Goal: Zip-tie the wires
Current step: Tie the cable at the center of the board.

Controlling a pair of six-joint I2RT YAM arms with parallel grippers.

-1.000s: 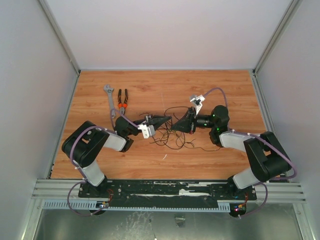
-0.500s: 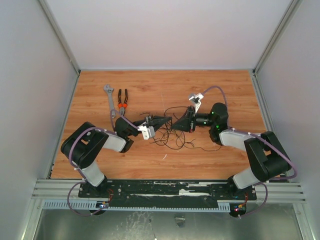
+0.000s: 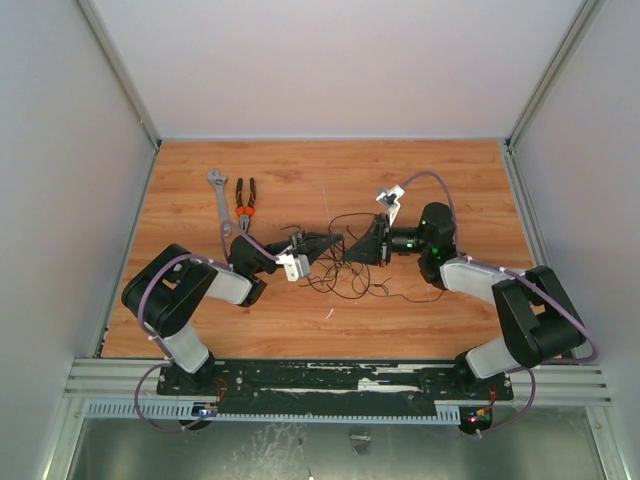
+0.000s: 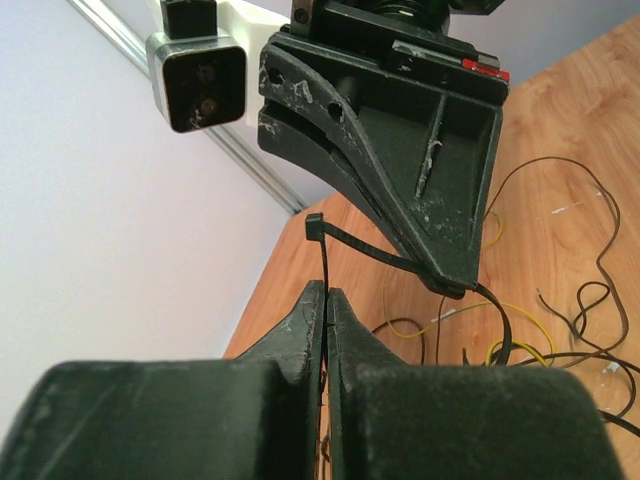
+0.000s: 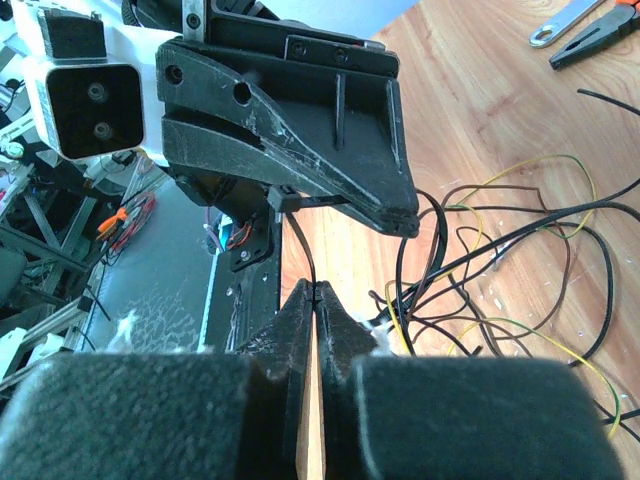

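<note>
left pincer [image 4: 326, 292] is squeezed fully together. its black fingers nip the thin, stiff black plastic zip tie [image 4: 324, 258], which rises from them to its small square head and then bends across to the right pincer [image 5: 315, 288]. that one is pressed tight too, gripping another stretch of the same strip (its own camera shows the strap running up out of its closed tips). the two point at each other, tip near tip, over the middle of the brown wood-grain table [image 3: 450, 170]. the tie is held up between them, just above the loose tangle of thin black and olive-yellow wires [image 3: 345, 275] sprawled on the boards. whether the strap goes around any strands i cannot tell. off to the far left lie a grey metal adjustable wrench [image 3: 218, 198] and, just beside it, black-and-orange pliers [image 3: 245, 196].
</note>
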